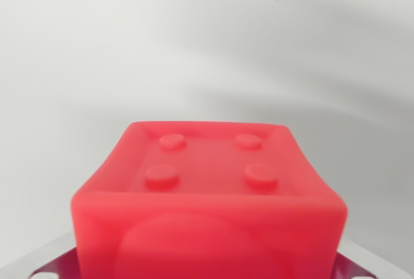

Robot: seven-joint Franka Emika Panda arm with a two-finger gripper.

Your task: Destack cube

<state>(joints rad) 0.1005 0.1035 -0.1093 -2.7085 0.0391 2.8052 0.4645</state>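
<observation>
In the wrist view, a red cube (pixel 208 201) fills the lower middle of the picture, very close to the camera. Its upper face is recessed inside a raised rim and carries four round studs (pixel 210 158), set two by two (the far pair looks smaller than the near pair). The face turned to the camera shows a broad rounded bulge, cut off by the bottom edge of the picture. The plastic is glossy and a little translucent at its edges, where it glows a paler pink. At the bottom corners, to either side of the cube, thin strips of grey metal (pixel 48 267) with small slots show, tinted red by reflection; they sit just beside the cube, yet whether they touch it I cannot tell. The gripper's fingertips are not clearly seen, so whether it is released or clenched on the cube I cannot tell. Behind it all lies a plain pale grey-white surface (pixel 207 39) crossed by soft slanting shadows.
</observation>
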